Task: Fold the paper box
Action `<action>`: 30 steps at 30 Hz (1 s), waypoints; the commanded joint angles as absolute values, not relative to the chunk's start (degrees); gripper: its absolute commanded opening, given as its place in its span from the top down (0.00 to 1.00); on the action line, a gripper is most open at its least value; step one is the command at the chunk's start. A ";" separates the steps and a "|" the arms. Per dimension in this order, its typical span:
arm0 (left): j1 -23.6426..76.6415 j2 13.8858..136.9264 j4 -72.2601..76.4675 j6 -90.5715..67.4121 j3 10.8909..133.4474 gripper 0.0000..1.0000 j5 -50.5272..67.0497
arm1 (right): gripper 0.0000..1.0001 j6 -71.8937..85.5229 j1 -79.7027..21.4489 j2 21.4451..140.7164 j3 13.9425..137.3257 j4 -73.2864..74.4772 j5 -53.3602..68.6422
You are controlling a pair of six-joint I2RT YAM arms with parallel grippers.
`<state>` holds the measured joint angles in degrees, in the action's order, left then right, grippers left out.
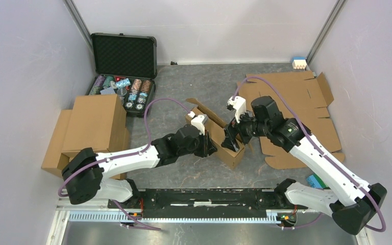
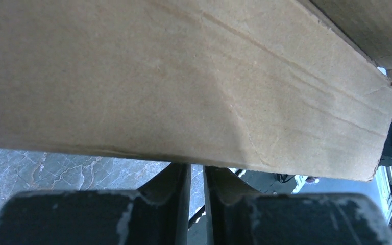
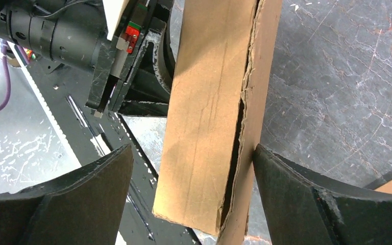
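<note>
Paper box (image 1: 233, 155) sat mid-bench (image 1: 184, 87). My right tool (image 3: 194, 163) stood spread wide astride its end wall. My left tool (image 1: 212, 148) met its side, nearly closed; I couldn't tell if it gripped.

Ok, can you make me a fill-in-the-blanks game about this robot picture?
The paper box is made of brown ___.
The right end effector stands ___ around its wall.
The black case at the back left holds poker ___.
Missing words: cardboard, open, chips.
</note>
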<state>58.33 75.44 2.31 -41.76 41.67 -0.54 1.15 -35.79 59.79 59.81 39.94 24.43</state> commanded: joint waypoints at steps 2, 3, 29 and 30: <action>58.80 75.71 2.82 -42.28 45.14 0.79 -2.11 | 0.09 0.47 -40.82 62.01 65.70 45.68 14.84; 58.86 75.94 2.82 -42.32 45.44 0.79 -2.19 | 0.09 0.44 -42.51 62.65 66.06 46.47 12.95; 59.23 76.45 4.13 -42.27 44.92 0.79 -2.99 | 0.02 0.44 -48.23 66.72 74.26 47.64 -3.73; 59.24 76.43 4.13 -42.28 44.83 0.79 -3.01 | 0.02 -1.03 -47.41 67.80 74.04 47.82 -1.32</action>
<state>59.00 76.86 1.87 -41.76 43.51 -1.56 0.71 -49.25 66.24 71.57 47.88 -3.55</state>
